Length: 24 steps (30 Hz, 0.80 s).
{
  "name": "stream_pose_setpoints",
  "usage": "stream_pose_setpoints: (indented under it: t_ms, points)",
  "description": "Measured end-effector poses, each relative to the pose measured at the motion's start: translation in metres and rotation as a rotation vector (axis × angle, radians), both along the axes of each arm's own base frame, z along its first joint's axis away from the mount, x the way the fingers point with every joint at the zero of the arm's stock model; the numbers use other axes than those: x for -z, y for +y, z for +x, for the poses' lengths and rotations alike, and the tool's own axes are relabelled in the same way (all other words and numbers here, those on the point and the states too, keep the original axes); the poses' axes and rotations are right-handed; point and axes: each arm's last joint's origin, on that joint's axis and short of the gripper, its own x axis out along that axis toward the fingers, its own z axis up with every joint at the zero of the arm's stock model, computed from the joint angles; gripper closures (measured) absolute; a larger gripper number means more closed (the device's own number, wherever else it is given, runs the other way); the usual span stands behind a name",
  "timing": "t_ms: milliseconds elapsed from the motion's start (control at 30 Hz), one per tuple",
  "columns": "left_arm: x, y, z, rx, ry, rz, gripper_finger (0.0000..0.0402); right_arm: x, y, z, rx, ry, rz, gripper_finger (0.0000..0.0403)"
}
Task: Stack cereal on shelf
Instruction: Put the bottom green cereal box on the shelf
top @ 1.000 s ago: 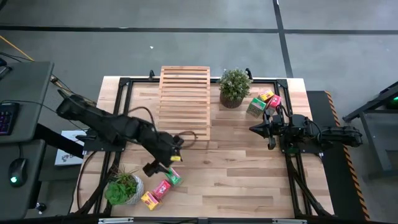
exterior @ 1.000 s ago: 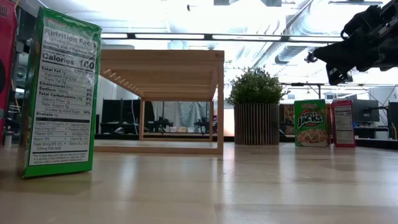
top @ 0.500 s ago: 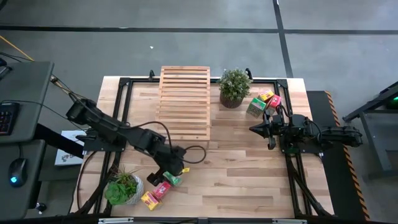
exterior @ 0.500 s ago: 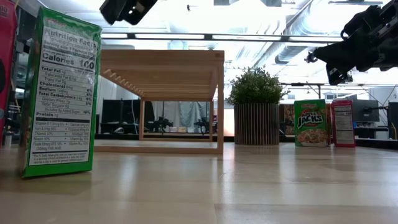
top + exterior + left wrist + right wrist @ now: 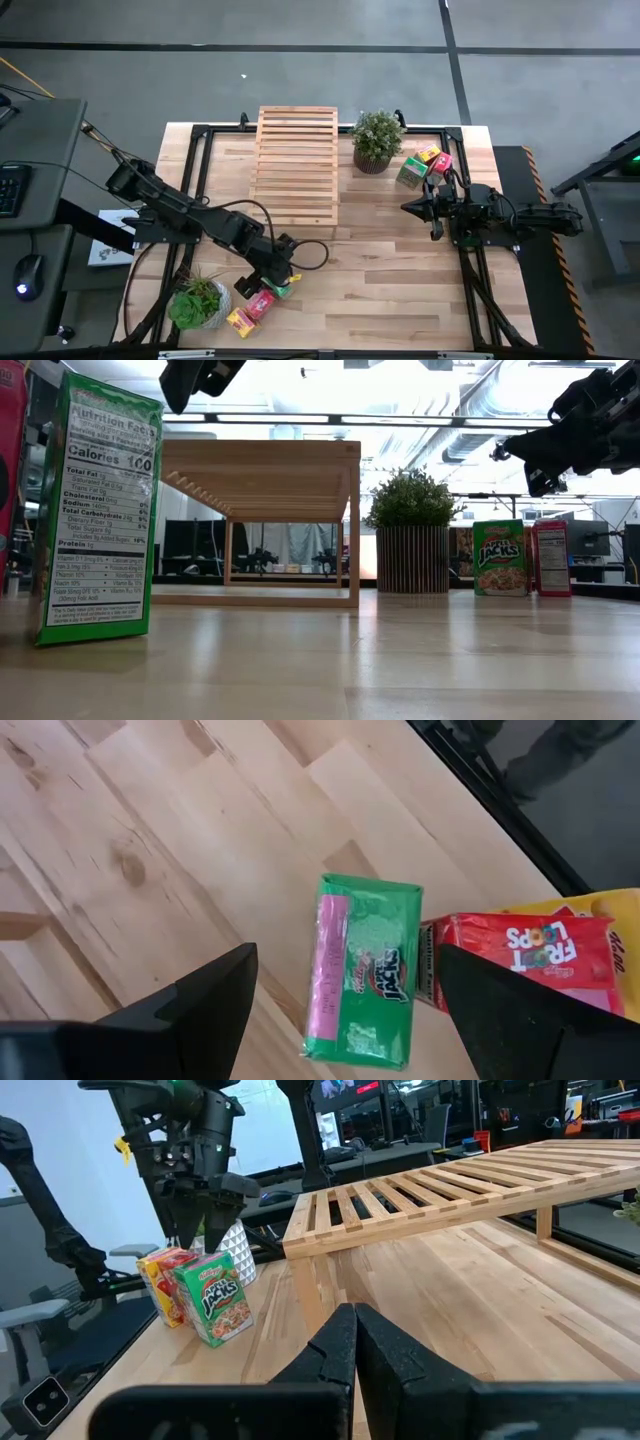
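High view: left pincer (image 5: 272, 277) poised over green box (image 5: 281, 288) at desk (image 5: 400, 290) front, fingers apart, nothing held. Red box (image 5: 262, 301) touching green one, yellow box (image 5: 240, 320) just beyond, plant (image 5: 198, 303) near. Shelf (image 5: 297, 165) well apart, at desk rear. Right pincer (image 5: 408, 207) shut, empty, waiting mid-desk near second trio of boxes (image 5: 424, 165).

Low view: green box (image 5: 98, 510) upright, tall and narrow; left pincer (image 5: 195, 378) above it. Risk: off-centre descent would tip it.

Left wrist view: green box (image 5: 365, 970) between both fingers (image 5: 215, 1000), red box (image 5: 525, 960) pressed against its side. Risk: far finger landing on red box, or pinching both together; slight skew to the jaws may twist box on closing.

Right wrist view: right pincer (image 5: 355, 1345) closed, shelf (image 5: 460, 1190) ahead, green box (image 5: 220, 1300) beneath left arm. Risk low here while idle.
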Motion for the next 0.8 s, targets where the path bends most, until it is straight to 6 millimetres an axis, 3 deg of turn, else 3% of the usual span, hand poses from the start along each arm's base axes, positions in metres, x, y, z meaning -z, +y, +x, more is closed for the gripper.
stream_pose_setpoints:
  t_ms: [167,500,800]
  points:
    - [0.009,0.001,-0.004,0.013,0.045,-0.014,0.0105,0.000,0.000,0.000,0.000,0.000,0.000,0.0402]
    - [0.010,0.000,0.000,0.000,0.009,-0.001,0.0106,0.000,0.000,0.000,0.000,0.000,0.000,0.0402]
    - [0.028,-0.003,0.007,0.000,0.071,0.028,0.0106,0.000,0.000,0.000,0.000,0.000,0.000,0.0402]
